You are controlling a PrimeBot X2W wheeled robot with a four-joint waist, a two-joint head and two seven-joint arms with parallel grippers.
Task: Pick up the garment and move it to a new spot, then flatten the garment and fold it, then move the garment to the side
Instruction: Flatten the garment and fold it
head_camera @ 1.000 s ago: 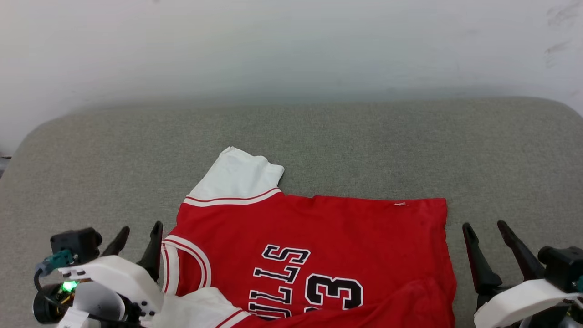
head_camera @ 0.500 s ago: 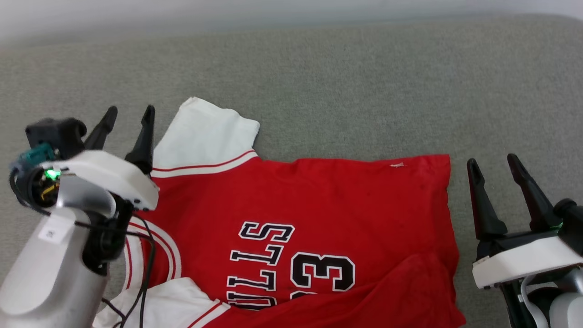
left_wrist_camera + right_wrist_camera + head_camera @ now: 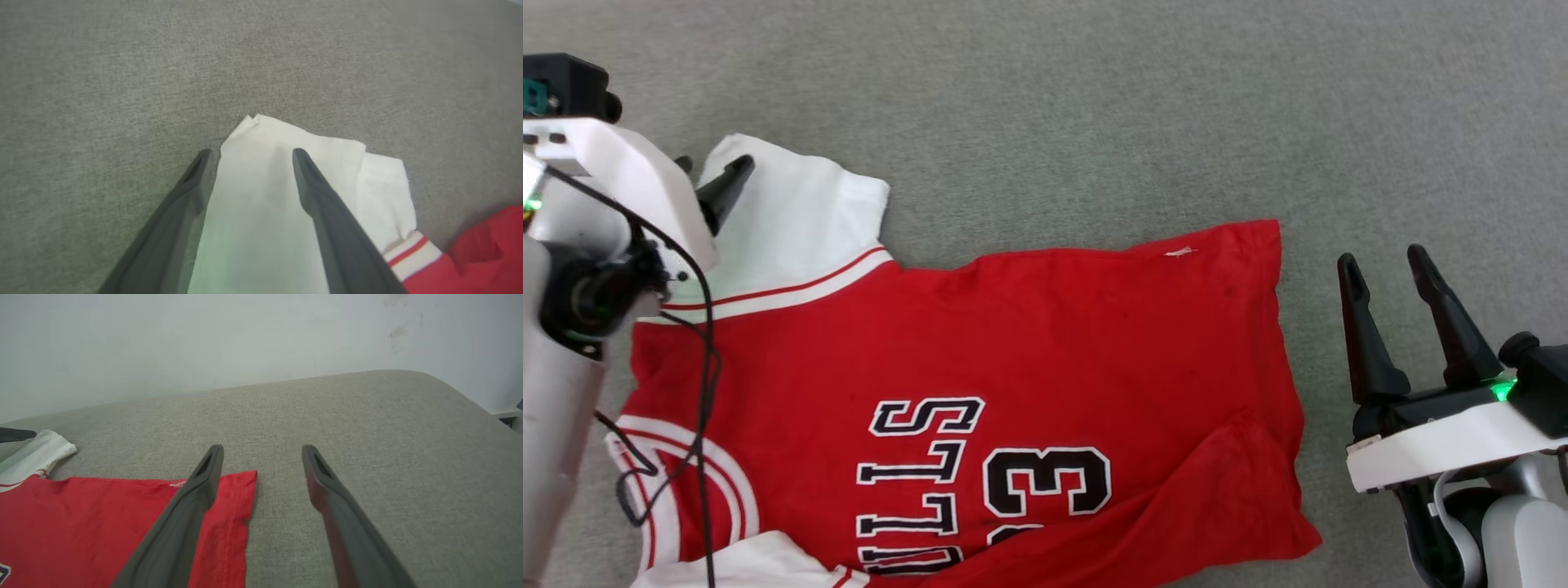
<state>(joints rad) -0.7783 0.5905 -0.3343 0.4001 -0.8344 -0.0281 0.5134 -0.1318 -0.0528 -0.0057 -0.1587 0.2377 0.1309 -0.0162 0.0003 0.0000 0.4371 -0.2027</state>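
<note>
garment (image 3: 1045, 343) lies flat, print side up, on grey fabric surface (image 3: 1094, 122), between the two grippers. black white-outlined print reads sideways in head view: "lls" clear, a "u" partly hidden by a fold of the cloth, a "3" with part of another digit below it. small white tag (image 3: 1180, 251) at the far hem corner, no text readable.

left gripper (image 3: 251, 152) released, jaws wide, grasping nothing. white sleeve (image 3: 261, 204) sits between its fingers: right finger over the cloth, left finger at the sleeve's edge over grey fabric. can't tell if the tips touch. red-white striped trim (image 3: 408, 253) to the lower right of that gripper.

right gripper (image 3: 1382, 257) released too, empty, off the garment's hem side. red hem just left of it, near its left finger. green light (image 3: 1499, 390) at its base. pale wall (image 3: 163, 343) beyond it.
</note>
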